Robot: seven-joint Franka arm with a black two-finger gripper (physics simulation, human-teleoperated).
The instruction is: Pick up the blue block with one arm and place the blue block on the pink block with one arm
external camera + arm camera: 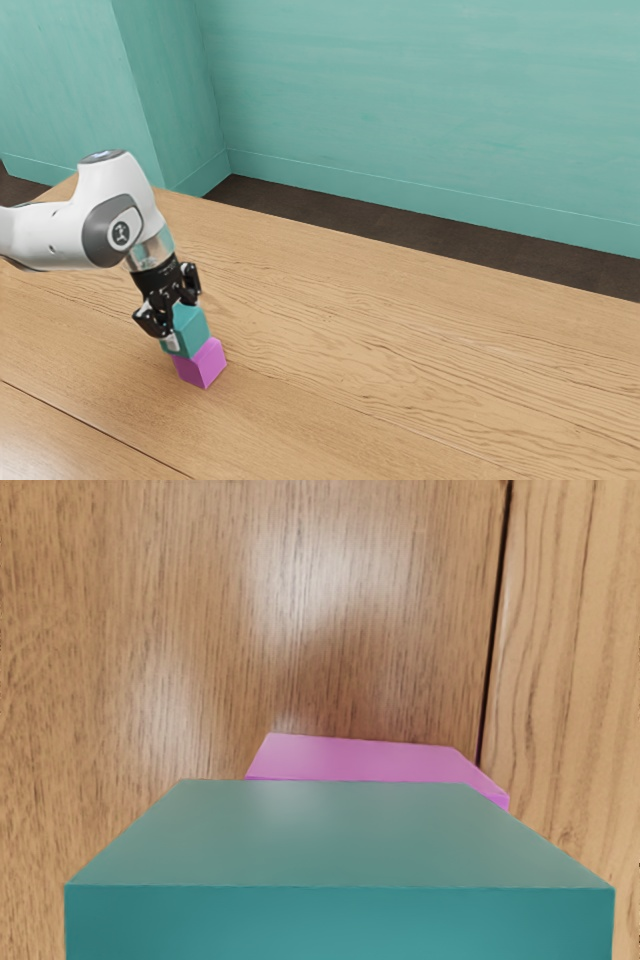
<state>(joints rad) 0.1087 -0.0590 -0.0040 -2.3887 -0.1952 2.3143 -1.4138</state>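
The blue block (192,326), teal in colour, sits between the fingers of my black gripper (176,320), which is shut on it. Its underside meets the top of the pink block (203,363) on the wooden table (400,340), set a little toward the exterior view's left of the pink block's centre. In the wrist view the blue block (340,865) is directly under my hand. Beyond it, a strip of the pink block's top (370,760) sticks out.
The wooden table top stretches open toward the exterior view's right and front. A dark floor strip (450,235) and teal walls (420,90) lie behind the table. A seam between planks (492,630) runs past the pink block.
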